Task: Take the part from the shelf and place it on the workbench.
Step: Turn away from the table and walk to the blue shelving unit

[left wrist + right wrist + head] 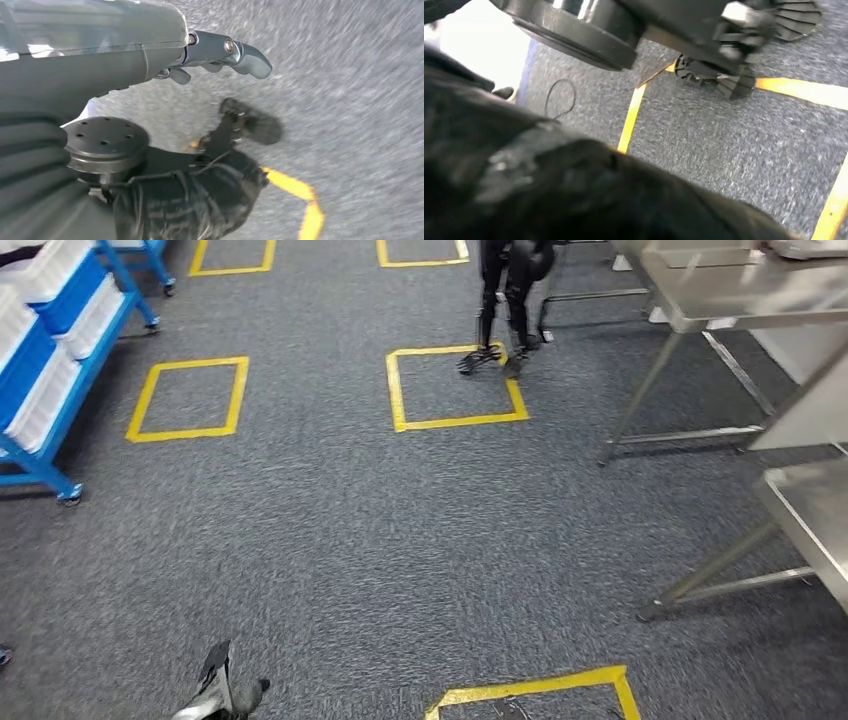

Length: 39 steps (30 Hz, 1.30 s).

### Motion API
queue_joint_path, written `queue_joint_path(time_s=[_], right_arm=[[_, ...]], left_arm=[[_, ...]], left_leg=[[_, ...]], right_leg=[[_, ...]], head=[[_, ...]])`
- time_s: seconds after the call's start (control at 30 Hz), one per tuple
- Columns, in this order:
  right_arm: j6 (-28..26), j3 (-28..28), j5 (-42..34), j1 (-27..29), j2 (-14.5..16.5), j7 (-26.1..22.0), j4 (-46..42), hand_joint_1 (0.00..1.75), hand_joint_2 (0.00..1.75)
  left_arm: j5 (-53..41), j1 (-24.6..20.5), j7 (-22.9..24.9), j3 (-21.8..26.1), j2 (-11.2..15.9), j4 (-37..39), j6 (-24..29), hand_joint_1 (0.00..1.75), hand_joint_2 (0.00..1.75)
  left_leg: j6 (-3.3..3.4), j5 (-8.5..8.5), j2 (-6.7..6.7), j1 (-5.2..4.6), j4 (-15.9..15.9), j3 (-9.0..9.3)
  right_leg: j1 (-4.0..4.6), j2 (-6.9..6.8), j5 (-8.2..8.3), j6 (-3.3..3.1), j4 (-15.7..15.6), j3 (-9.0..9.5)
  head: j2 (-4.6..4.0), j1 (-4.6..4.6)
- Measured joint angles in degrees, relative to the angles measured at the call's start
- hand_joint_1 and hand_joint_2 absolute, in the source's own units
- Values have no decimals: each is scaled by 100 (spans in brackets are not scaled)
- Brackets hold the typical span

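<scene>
The left hand (210, 52) hangs at the robot's side with its fingers loosely spread and nothing in it; its wrist view looks down past the thumb (250, 57) at grey carpet (360, 100). In the head view the same hand sits low on the left, over the floor. I cannot tell the state of the right hand: its wrist view is blurred, giving dark shapes over carpet and yellow tape (630, 117).

Further out, the floor carries taped yellow squares (455, 388). The blue shelf (85, 370) stands at the far left, stacked with white bins (45, 270). The part is not to be made out; by the task it should lie on that shelf, perhaps in a bin, but I cannot tell which. On the right stand steel counters, one near (815, 510) and one farther off (720, 300). Another robot's legs (505, 300) stand ahead by a square.

As I judge it, this is the opening step: the approach to the shelf, with nothing picked up yet. The next move calls for turning left and walking up to face the shelf squarely, close enough to see into the bins and find the part before either hand reaches.
</scene>
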Motion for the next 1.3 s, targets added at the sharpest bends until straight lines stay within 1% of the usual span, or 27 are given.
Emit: queue_joint_path(time_s=[0.03, 0.07, 0.1, 0.13, 0.17, 0.23, 0.3, 0.37, 0.43, 0.5, 0.57, 0.6, 0.63, 0.67, 0.73, 0.8, 0.87, 0.9, 0.97, 1.0, 1.03, 1.07, 1.1, 1.13, 1.17, 1.23, 1.3], right_arm=[[29, 16, 39, 14, -15, 70, 3, 0, 0], [45, 36, 79, 28, -34, 107, 5, 0, 0], [50, 61, 116, 40, -53, 107, 7, 0, 0], [44, 86, 147, 46, -74, 74, 7, 0, 0], [25, 109, 178, 44, -95, 17, 7, 0, 0], [-14, 144, 241, 32, -120, -105, 8, 0, 0], [-18, 185, 313, 12, -124, -165, 9, 0, 0], [5, 228, 371, -18, -123, -174, 5, 0, 0], [26, 273, 428, -46, -116, -174, -1, 0, 0], [50, 309, 481, -56, -108, -170, -3, 0, 0], [78, 339, 510, -52, -106, -157, -3, 0, 0], [85, 358, 515, -54, -106, -145, -2, 0, 0], [89, 380, 520, -59, -106, -135, -2, 0, 0], [91, 398, 523, -65, -105, -127, -3, 0, 0], [93, 415, 527, -72, -102, -122, -4, 0, 0], [109, 417, 528, -75, -100, -117, -3, 0, 0], [136, 436, 528, -84, -95, -97, -4, 0, 0], [149, 456, 530, -92, -91, -81, -5, 0, 0], [175, 498, 540, -104, -87, -46, -7, 0, 0], [185, 509, 546, -102, -87, -29, -5, 0, 0], [193, 517, 550, -92, -87, -15, -4, 0, 0], [196, 531, 552, -81, -87, -1, -3, 0, 0], [197, 551, 552, -72, -87, 7, -2, 0, 0], [197, 573, 552, -69, -87, 11, -2, 0, 0], [197, 594, 553, -75, -87, 14, -2, 0, 0], [203, 617, 556, -88, -81, 20, -2, 0, 0], [211, 654, 561, -104, -67, 29, -2, 0, 0]], left_arm=[[16, -48, -55, 15, -39, 0, 22, 0, 0], [27, -83, -112, 34, -84, -1, 27, 0, 0], [26, -114, -157, 53, -128, -3, 32, 0, 0], [20, -144, -187, 69, -178, -6, 49, 0, 0], [11, -180, -200, 77, -232, -9, 85, 0, 0], [-3, -261, -196, 83, -338, -14, 201, 0, 0], [-6, -335, -172, 90, -422, -15, 329, 0, 0], [-21, -366, -127, 93, -476, -17, 423, 0, 0], [-62, -389, -72, 95, -529, -22, 468, 0, 0], [-104, -457, -29, 95, -588, -25, 486, 0, 0], [-132, -511, -6, 95, -638, -25, 494, 0, 0], [-139, -518, -2, 95, -657, -25, 494, 0, 0], [-144, -520, 2, 95, -670, -25, 494, 0, 0], [-144, -523, 4, 95, -677, -25, 495, 0, 0], [-148, -553, 9, 95, -687, -24, 496, 0, 0], [-155, -597, 42, 95, -701, -22, 498, 0, 0], [-164, -609, 107, 95, -712, -14, 504, 0, 0], [-170, -605, 145, 95, -717, -8, 508, 0, 0], [-197, -622, 210, 95, -728, 2, 512, 0, 0], [-222, -641, 245, 95, -736, 4, 512, 0, 0], [-259, -661, 283, 95, -742, 7, 512, 0, 0], [-307, -672, 329, 95, -748, 8, 512, 0, 0], [-356, -673, 376, 95, -754, 8, 512, 0, 0], [-403, -671, 415, 95, -758, 8, 512, 0, 0], [-438, -672, 447, 95, -759, 8, 512, 0, 0], [-481, -687, 488, 95, -759, 9, 512, 0, 0], [-516, -708, 528, 95, -756, 10, 512, 0, 0]], left_leg=[[15, -3, -68, -1, 5, 0], [20, -10, -144, -1, 12, 1], [21, -17, -226, -1, 24, 2], [16, -28, -309, 2, 44, 3], [0, -46, -398, 9, 76, 3], [-54, -97, -549, 14, 164, -23], [-119, -119, -663, 17, 205, -64], [-173, -108, -706, 29, 193, -96], [-226, -199, -458, 18, 361, -187], [-280, -480, -114, 10, 952, -477], [-309, -709, 5, 22, 1620, -828], [-307, -690, 22, 24, 1725, -893], [-293, -576, 36, 23, 1630, -855], [-262, -378, 76, 14, 1303, -692], [-175, -86, 314, -58, 533, -292], [-104, -29, 454, -134, 183, -118], [-60, -11, 330, -136, 134, -109], [-39, 6, 263, -121, 89, -86], [11, 44, 139, -74, 0, -32], [27, 50, 74, -66, -16, -21], [44, 47, 3, -60, -18, -19], [54, 42, -81, -61, -12, -19], [57, 35, -169, -59, -2, -17], [53, 25, -261, -54, 15, -17], [38, 9, -354, -45, 46, -16], [-20, -50, -525, -28, 148, -41], [-90, -87, -664, -22, 232, -100]], right_leg=[[4, 16, -137, 0, 399, -226], [7, 17, -174, 4, 671, -403], [7, 20, -92, 9, 738, -489], [1, 31, 92, 12, 586, -471], [-14, 84, 352, 16, 230, -352], [-48, 312, 665, 16, -443, -97], [-44, 422, 695, -11, -668, 2], [-36, 308, 717, -83, -693, 31], [-51, 196, 737, -162, -732, 65], [-39, 52, 727, -213, -748, 93], [-15, -122, 700, -238, -748, 113], [-7, -199, 684, -241, -747, 126], [0, -272, 665, -242, -747, 145], [8, -340, 643, -238, -748, 174], [29, -472, 598, -215, -761, 237], [50, -594, 571, -169, -790, 280], [65, -697, 554, -114, -830, 323], [62, -654, 525, -85, -820, 335], [50, -361, 345, -41, -546, 214], [37, -177, 195, -33, -221, 47], [35, -66, 43, -26, 172, -166], [34, -17, -60, -18, 534, -377], [32, 0, -59, -6, 736, -521], [24, 11, 56, 6, 725, -568], [6, 40, 269, 20, 492, -507], [-54, 272, 659, 49, -230, -241], [-89, 491, 762, 36, -600, -82]], head=[[0, 10], [0, 10], [0, 10], [0, 11], [0, 11], [0, 14], [0, 21], [0, 24], [0, -11], [0, -56], [0, -67], [0, -68], [0, -67], [0, -68], [0, -65], [0, -61], [0, -58], [0, -52], [0, -35], [0, -22], [0, -15], [0, -7], [0, -6], [0, -7], [0, -6], [0, 1], [0, 10]])
